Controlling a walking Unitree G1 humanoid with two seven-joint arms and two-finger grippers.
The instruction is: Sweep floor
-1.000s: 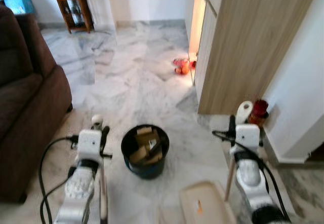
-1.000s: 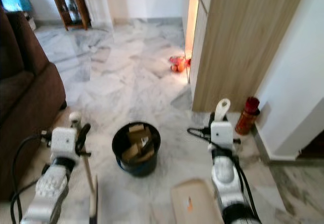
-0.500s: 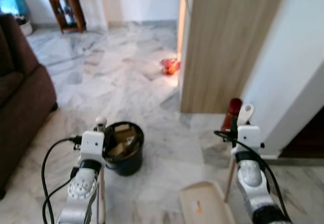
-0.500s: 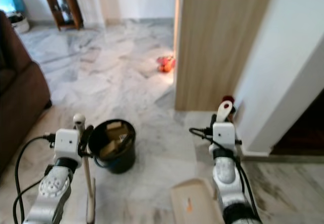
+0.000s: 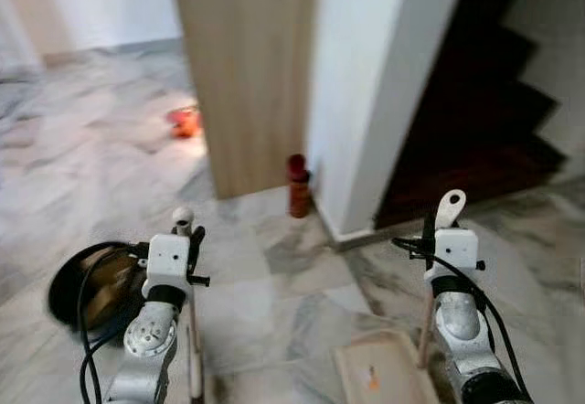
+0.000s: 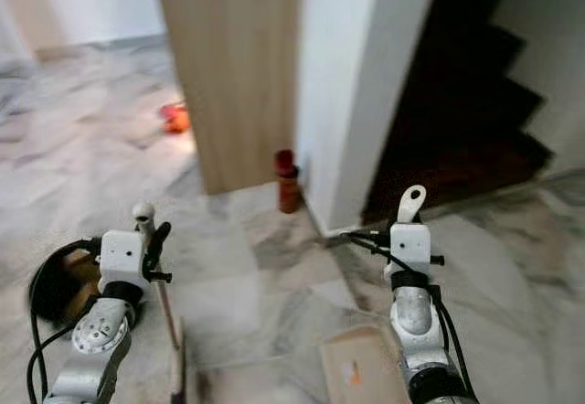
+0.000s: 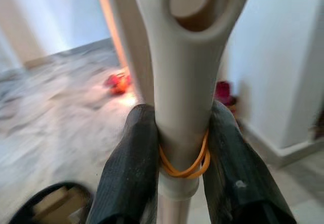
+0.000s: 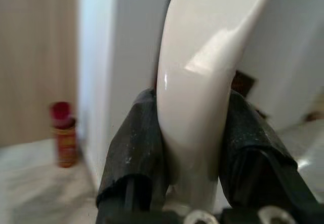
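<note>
A: What has changed in the last second?

B: The whole view has swung to the robot's right. The sofa is gone, the black bin (image 5: 87,287) of scraps has slid to the far left, and a dark stairwell (image 5: 475,102) has come in behind the white wall corner. That is the camera turning; the things themselves did not move.

A: And the tools?

B: The left gripper (image 7: 174,148) stays clamped on the broom handle (image 7: 185,82), above an orange rubber band. The right gripper (image 8: 190,148) is closed on the dustpan handle (image 8: 202,77), the beige dustpan (image 5: 379,377) low in front on the marble floor (image 5: 274,276). Probably still heading for a new patch to sweep.

A: Anything the views add to each other?

B: The wrist views show the finger contact close up; the eye views show the red bottle (image 5: 298,185) at the wall's foot and the orange object (image 5: 185,122) beyond.
</note>
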